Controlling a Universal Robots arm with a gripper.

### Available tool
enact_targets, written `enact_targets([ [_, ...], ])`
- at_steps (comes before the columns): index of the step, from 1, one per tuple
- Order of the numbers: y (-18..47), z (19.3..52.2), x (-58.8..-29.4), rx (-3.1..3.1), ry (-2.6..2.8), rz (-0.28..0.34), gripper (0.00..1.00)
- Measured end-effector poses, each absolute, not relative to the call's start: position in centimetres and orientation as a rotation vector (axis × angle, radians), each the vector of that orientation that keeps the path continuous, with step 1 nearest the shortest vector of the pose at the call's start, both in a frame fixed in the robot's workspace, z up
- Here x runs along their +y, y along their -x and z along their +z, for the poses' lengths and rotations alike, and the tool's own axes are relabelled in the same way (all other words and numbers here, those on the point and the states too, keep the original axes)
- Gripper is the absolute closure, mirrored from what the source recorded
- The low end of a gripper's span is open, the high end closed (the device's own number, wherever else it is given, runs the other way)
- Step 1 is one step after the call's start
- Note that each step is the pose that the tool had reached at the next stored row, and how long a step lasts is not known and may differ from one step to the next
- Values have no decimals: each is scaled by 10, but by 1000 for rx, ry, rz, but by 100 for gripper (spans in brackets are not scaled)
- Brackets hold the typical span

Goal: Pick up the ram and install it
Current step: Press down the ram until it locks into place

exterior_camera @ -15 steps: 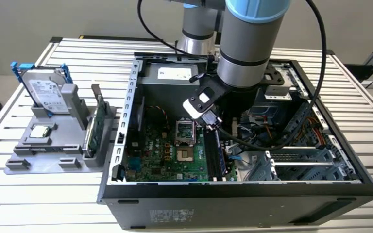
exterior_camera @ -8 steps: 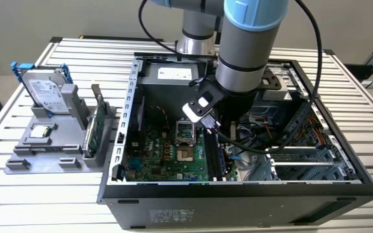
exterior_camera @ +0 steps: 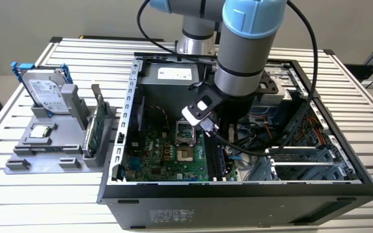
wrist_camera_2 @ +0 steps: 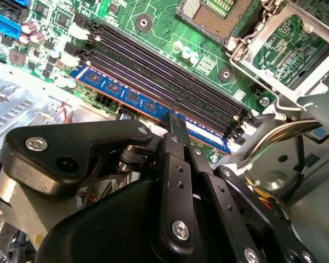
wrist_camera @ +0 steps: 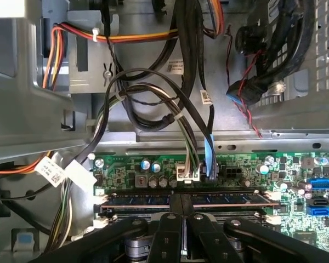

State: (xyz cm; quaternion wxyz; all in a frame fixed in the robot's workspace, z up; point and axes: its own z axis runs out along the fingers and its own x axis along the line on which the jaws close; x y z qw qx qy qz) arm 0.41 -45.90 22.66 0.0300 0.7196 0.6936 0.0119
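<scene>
The black metal pincer (wrist_camera_2: 174, 121) reaches down inside the open computer case (exterior_camera: 342, 187), its two slim, screw-studded fingers (wrist_camera_2: 176, 164) drawn close together around the upper edge of the ram (wrist_camera_2: 129, 97). The ram is a long, thin, flat dark blue stick with small black chips along its face; it stands on edge in the outermost of the black motherboard slots (wrist_camera_2: 170, 76), running out to both sides of the pincer's tips. In the first wrist view the same stick (wrist_camera: 142, 199) lies straight across just ahead of the fingers (wrist_camera: 170, 230), with white slot clips at each end. Just beyond the ram sits the glossy green motherboard (wrist_camera_2: 153, 27), dotted with silver capacitors, and the square metal processor socket (wrist_camera_2: 219, 11). Behind the pincer, bundles of smooth black, orange and blue cables (wrist_camera: 181, 109) loop over bare grey sheet metal. Well away, on the ribbed metal surface (exterior_camera: 44, 194), a grey plastic stand (exterior_camera: 44, 145) holds a silver hard drive (exterior_camera: 47, 94) and a green circuit card (exterior_camera: 95, 128) on edge.
</scene>
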Motion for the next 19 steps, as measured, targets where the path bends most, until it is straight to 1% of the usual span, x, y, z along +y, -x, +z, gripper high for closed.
enact_targets([
  [15,-4,217,-459,2138,-2218,34,100],
  [19,-4,218,-459,2138,-2218,34,100],
])
